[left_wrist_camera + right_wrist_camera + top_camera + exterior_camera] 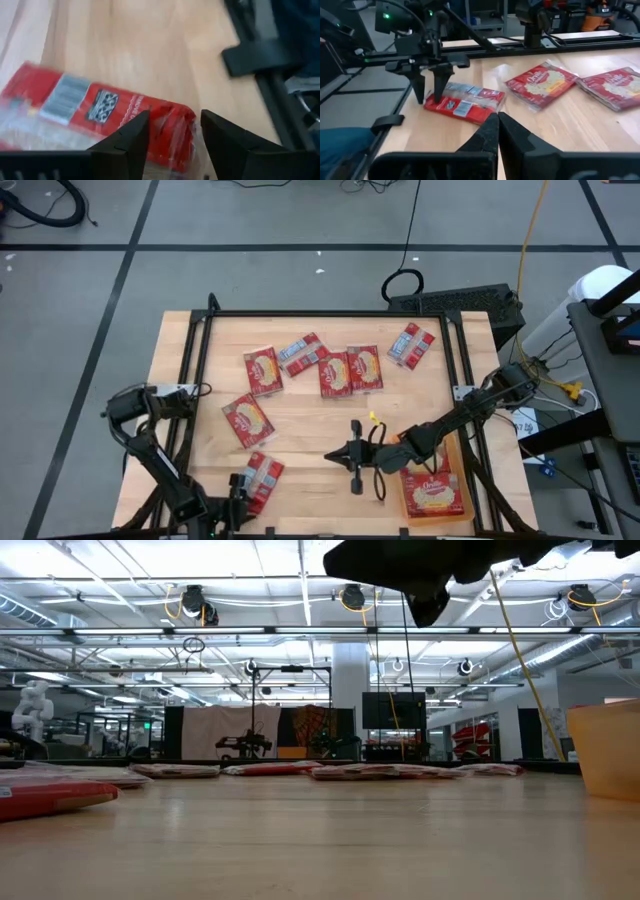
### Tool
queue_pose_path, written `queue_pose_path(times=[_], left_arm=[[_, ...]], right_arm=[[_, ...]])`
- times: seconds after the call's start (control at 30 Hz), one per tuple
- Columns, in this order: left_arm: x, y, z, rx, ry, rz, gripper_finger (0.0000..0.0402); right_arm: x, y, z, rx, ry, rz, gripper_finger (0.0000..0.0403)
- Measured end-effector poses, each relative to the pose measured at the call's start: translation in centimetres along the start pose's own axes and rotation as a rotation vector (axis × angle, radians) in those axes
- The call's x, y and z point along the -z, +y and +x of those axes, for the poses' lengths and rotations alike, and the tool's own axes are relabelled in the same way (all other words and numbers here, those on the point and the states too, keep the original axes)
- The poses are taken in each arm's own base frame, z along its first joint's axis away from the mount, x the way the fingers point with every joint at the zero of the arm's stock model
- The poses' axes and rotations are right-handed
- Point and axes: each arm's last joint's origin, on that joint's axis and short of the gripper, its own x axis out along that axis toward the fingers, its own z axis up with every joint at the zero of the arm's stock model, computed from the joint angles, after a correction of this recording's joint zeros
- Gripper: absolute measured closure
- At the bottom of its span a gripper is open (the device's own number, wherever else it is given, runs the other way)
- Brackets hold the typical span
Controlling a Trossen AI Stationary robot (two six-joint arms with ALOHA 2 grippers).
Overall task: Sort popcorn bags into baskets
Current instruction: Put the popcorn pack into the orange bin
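Red popcorn bags (350, 370) lie scattered across the far half of the wooden table (300, 435); other bags fill the orange basket (432, 492) at the near right corner. At the near left edge, the left gripper (431, 90) straddles the end of a bag (465, 102), fingers apart and not clenched on it. The right gripper (352, 455) hovers mid-table, fingers pressed together on nothing. From table height, the basket is cut off at the frame edge, with a lit workshop hall behind.

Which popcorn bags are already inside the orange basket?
The popcorn bags at the table's near right corner. They lie inside the orange basket; the other bags lie flat on the bare wooden table.
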Motion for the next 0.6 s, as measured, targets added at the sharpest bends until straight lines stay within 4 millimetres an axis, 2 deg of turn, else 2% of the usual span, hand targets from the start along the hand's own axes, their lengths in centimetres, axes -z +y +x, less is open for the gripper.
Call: queue_pose_path(times=[0.2,0.43,0.6], left_arm=[[0.3,0.3,-0.1,-0.016,0.047,0.033,0.0257],[0.4,1.1,0.2,-0.068,0.08,0.178,0.0387],[-0.6,2.1,0.1,-0.1,0.073,0.235,0.0396]], right_arm=[[-0.1,-0.5,0.3,0.018,0.001,-0.017,0.0403],[-0.2,-0.7,0.4,0.023,-0.004,0.013,0.0403],[-0.2,-0.7,0.4,0.023,-0.004,0.061,0.0403]])
